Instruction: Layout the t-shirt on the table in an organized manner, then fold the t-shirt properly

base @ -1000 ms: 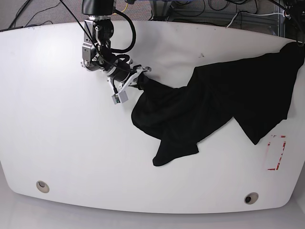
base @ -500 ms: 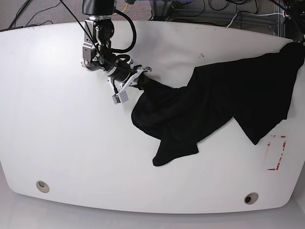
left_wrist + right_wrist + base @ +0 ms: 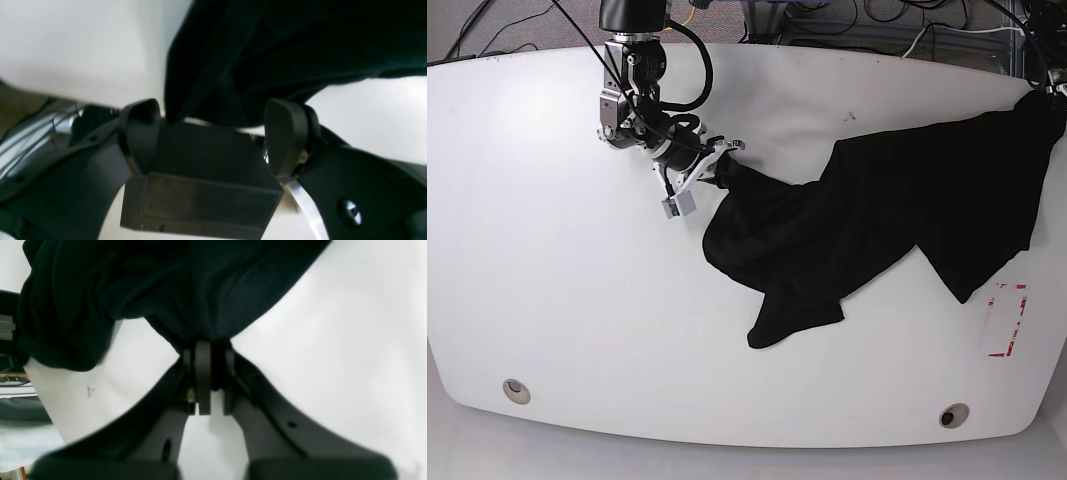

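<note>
Right gripper (image 3: 720, 170): jaws pressed together on a bunched fold of the t-shirt (image 3: 877, 225), at about 11 o'clock from the table's middle in the base view; in the right wrist view (image 3: 203, 350) dark fabric gathers into the pinch.
Left gripper (image 3: 213, 133): jaws spread wide, black cloth hanging in front of the gap; whether cloth lies between the pads cannot be told. In the base view this gripper sits at the far 2 o'clock edge, mostly out of frame.
Left fingers (image 3: 287, 133): two dark rounded pads, well apart, nothing clamped between them that shows.
T-shirt: black, crumpled, stretched in a band from the right gripper at 11 o'clock across to the table's edge at 2 o'clock, with one loose flap drooping toward 6 o'clock near the middle and another toward 4 o'clock.
Table (image 3: 577, 300): glossy white, curved edges, bearing the shirt on its 3 o'clock half.
Grommet holes (image 3: 516, 389): two round ones, at 7 o'clock and 5 o'clock near the front edge.
Red tape marks (image 3: 1007, 320): a corner outline at 4 o'clock, just beside the shirt's lower flap, not covered.
Right arm (image 3: 632, 90): dark, cabled, reaching in from 12 o'clock.
</note>
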`<action>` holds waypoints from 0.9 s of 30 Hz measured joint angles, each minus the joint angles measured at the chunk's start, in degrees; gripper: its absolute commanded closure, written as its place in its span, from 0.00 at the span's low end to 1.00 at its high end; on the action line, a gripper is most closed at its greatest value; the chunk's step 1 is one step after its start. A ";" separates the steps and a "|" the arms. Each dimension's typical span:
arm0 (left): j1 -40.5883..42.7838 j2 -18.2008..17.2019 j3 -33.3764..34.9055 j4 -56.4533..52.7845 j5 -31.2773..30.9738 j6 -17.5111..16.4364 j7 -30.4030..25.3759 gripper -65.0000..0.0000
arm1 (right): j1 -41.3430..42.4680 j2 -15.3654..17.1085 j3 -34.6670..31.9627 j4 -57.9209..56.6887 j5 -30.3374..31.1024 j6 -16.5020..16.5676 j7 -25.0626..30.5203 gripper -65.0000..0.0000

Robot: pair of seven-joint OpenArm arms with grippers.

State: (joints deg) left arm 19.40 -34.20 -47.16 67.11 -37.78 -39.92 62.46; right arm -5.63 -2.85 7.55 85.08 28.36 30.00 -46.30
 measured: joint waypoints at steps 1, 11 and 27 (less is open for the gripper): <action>0.00 -0.22 0.70 0.00 0.00 0.02 -0.46 0.29 | 0.02 0.00 0.00 0.00 0.00 -0.02 0.00 1.00; 0.04 -0.15 1.70 0.00 0.02 0.00 -0.76 0.29 | 0.00 0.02 0.11 0.00 0.00 -0.04 0.04 1.00; -0.07 -0.42 -2.25 0.00 6.62 0.00 -0.81 0.29 | 0.00 0.00 0.04 0.00 0.00 -0.13 0.02 1.00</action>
State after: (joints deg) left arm 19.33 -34.61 -49.41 67.11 -31.16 -39.92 61.65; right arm -5.63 -2.85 7.60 85.08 28.36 29.87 -46.28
